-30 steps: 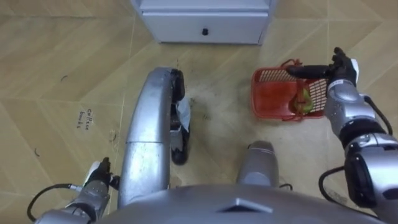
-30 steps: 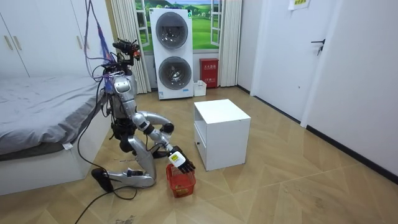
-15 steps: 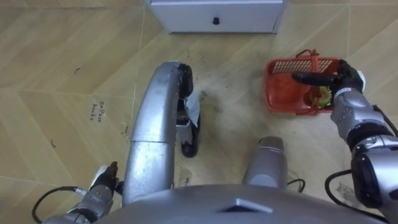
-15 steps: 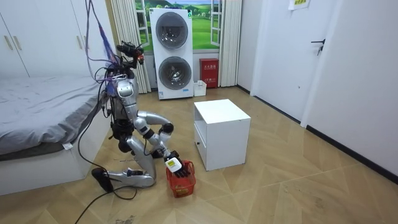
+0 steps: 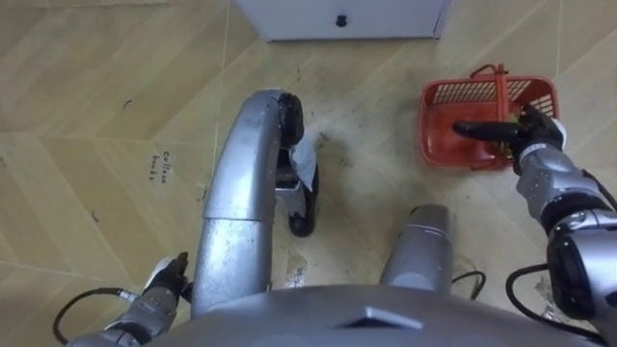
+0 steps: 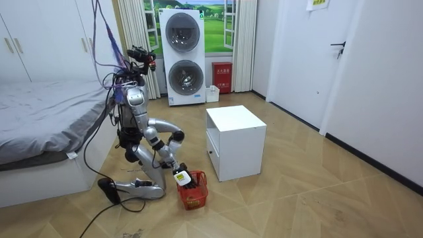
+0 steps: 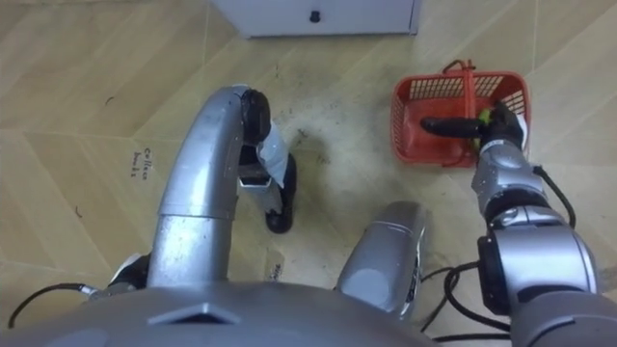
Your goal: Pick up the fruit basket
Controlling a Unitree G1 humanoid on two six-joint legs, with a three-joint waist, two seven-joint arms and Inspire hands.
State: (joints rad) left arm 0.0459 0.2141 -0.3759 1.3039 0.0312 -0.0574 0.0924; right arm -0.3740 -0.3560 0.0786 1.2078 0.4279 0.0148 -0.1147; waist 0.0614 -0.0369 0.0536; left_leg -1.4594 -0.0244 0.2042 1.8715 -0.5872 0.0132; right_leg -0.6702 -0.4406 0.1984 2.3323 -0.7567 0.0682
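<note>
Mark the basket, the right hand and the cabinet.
basket (image 5: 461,93): left eye view, far mesh wall.
right hand (image 5: 536,131): left eye view, back of hand.
cabinet (image 6: 234,119): room view, white top.

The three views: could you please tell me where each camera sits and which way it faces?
Left eye view: on the robot's head, looking down at the floor; both legs, left hand, right hand at the red basket.
Right eye view: beside it, same downward look, same body parts.
Room view: standing a few metres off, facing the kneeling robot whole, by the bed.
Shared: red basket, right hand and white cabinet.
</note>
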